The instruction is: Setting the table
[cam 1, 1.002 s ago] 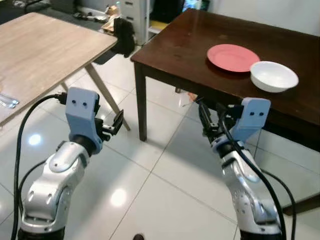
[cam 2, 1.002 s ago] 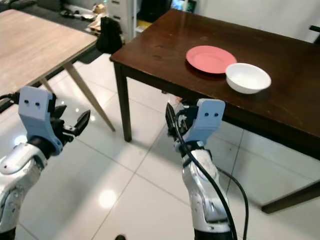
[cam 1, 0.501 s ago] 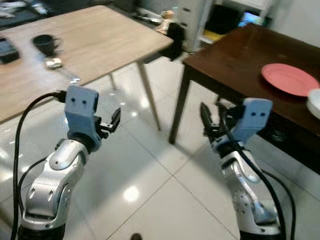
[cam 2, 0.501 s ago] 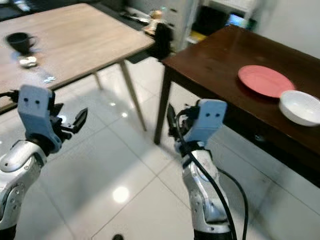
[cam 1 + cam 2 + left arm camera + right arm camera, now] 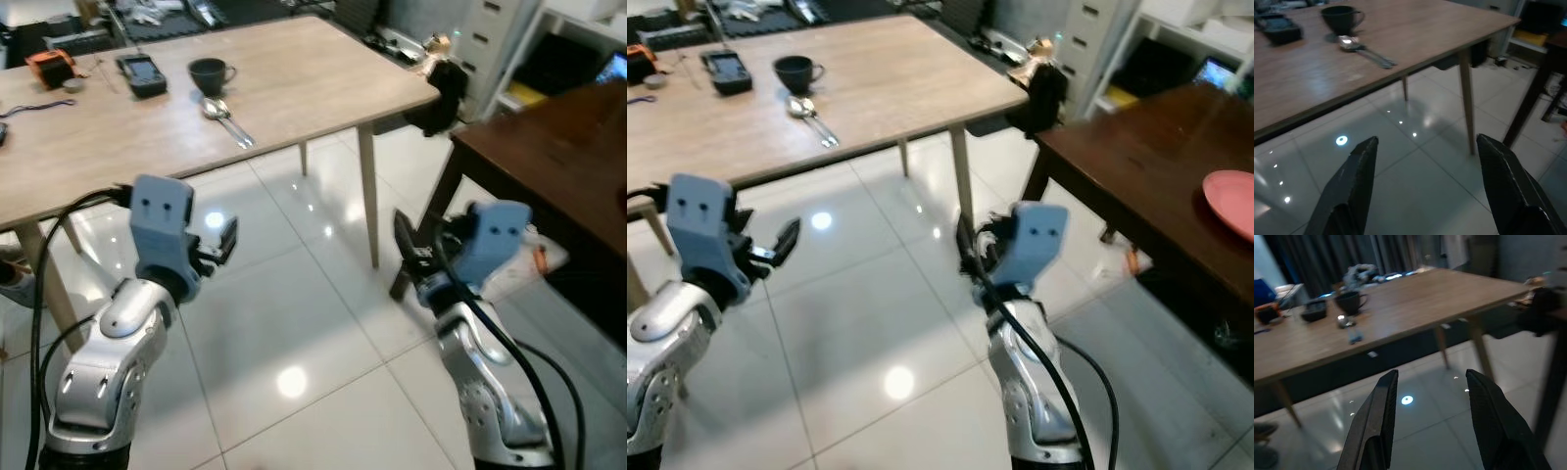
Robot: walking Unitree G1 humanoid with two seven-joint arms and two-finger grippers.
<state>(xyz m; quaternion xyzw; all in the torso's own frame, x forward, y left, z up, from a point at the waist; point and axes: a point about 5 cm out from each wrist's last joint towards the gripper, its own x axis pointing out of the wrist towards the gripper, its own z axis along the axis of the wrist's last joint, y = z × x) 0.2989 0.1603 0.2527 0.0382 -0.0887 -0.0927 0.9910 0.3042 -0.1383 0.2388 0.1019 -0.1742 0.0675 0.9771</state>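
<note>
Dark cup [image 5: 207,73] sits on the light wood desk [image 5: 294,88], near the middle; spoon [image 5: 224,116] lies just beside cup, nearer the desk edge. Pink plate [image 5: 1232,199] rests on a dark desk [image 5: 1136,176], well apart from cup. L pincer [image 5: 1422,183] & R pincer [image 5: 1431,423] both spread, empty, above white tile floor [image 5: 294,333] short of the light desk.

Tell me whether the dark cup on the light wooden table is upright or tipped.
Upright. The dark cup stands on its base on the light wooden table, rim up, handle out sideways, beside the spoon.
</note>
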